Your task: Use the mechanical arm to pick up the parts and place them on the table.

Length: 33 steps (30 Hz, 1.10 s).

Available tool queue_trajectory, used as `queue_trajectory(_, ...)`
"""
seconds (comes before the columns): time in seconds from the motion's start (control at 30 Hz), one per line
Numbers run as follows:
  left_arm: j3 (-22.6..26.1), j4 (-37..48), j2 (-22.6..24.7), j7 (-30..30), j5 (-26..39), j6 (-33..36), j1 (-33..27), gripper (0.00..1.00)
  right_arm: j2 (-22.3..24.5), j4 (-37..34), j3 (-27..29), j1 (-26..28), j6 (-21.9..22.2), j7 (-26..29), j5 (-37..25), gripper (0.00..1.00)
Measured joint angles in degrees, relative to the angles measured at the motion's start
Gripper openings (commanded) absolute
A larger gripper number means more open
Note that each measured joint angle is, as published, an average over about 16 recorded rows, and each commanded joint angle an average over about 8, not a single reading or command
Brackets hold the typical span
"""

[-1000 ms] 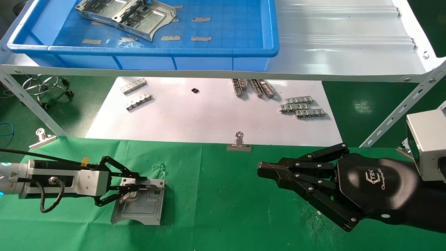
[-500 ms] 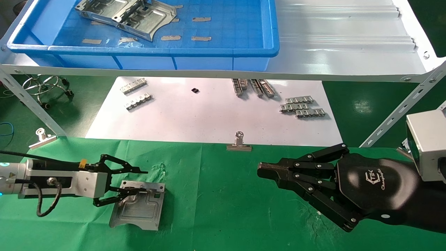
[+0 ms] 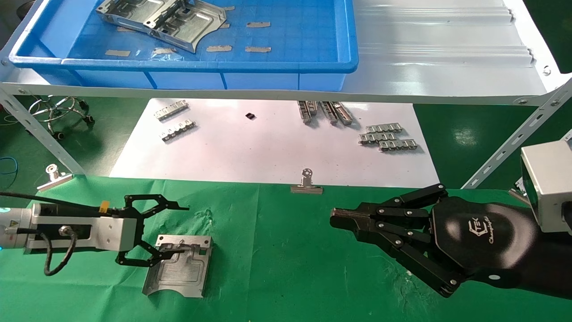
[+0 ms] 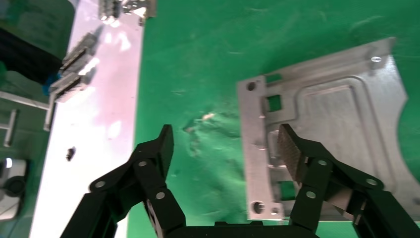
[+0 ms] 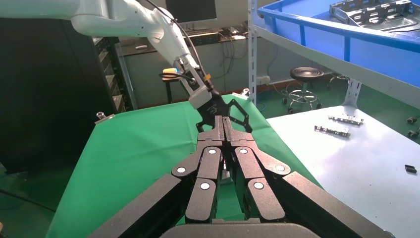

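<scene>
Showing L gripper [image 3: 181, 229] low over the table [image 3: 286, 268], jaws spread wide, holding nothing. One finger [image 4: 292, 148] lies over a part [image 3: 178, 264] just inside its far rim; the other finger [image 4: 158, 148] stands over bare green cloth beside it. This part lies flat on the cloth, recessed panel up, curved edge toward the robot; wrist view shows its holes and square cut-outs along the rim nearest the fingers.

R gripper [image 3: 342, 219] hovers over the cloth well to the right, fingers pressed together in a narrow wedge, nothing visible between them; R wrist view shows the same closed wedge pointing toward the L arm.

More parts [image 3: 163, 20] sit overlapping in the far-left corner of a blue bin [image 3: 223, 71] on the grey shelf [image 3: 442, 58]. Below the shelf, a white sheet [image 3: 268, 147] carries several toothed strips [image 3: 388, 137]. A binder clip [image 3: 306, 184] sits at the cloth's far edge, w/ another clip [image 3: 54, 176] at the left corner.
</scene>
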Motion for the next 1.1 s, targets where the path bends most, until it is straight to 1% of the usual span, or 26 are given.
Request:
queue_trajectory(0.1, -0.3, -0.4, -0.4, -2.5, -0.6, 0.8, -0.3, 1.0, 0.0, 0.0, 0.0, 0.0, 0.0, 0.0, 0.0, 0.01)
queue_trajectory(0.13, -0.4, -0.7, -0.7, -3.7, -0.9, 1.1, -0.3, 1.0, 0.0, 0.0, 0.0, 0.0, 0.0, 0.0, 0.0, 0.06)
queue_trajectory(0.17, -0.5, -1.2, -0.9, -4.9, -1.1, 1.4, -0.3, 1.0, 0.0, 0.0, 0.0, 0.0, 0.0, 0.0, 0.0, 0.16)
queue_trajectory(0.37, -1.6, -4.3, -2.6, -13.3, -2.8, 3.1, 0.1, 1.0, 0.0, 0.0, 0.0, 0.0, 0.0, 0.0, 0.0, 0.9)
queue_trajectory(0.4, -1.8, -5.1, -2.9, -14.8, -3.0, 3.2, 0.3, 1.0, 0.0, 0.0, 0.0, 0.0, 0.0, 0.0, 0.0, 0.97)
queue_trajectory(0.43, -2.1, -6.0, -3.2, -16.2, -3.2, 3.3, 0.6, 1.0, 0.0, 0.0, 0.0, 0.0, 0.0, 0.0, 0.0, 1.0)
queue_trajectory(0.67, -5.2, -12.7, -5.2, -24.2, -4.5, 3.1, 3.5, 1.0, 0.0, 0.0, 0.0, 0.0, 0.0, 0.0, 0.0, 1.0)
queue_trajectory(1.1, -14.1, -26.5, -8.4, -35.6, -6.8, 1.7, 10.8, 1.0, 0.0, 0.0, 0.0, 0.0, 0.0, 0.0, 0.0, 1.0)
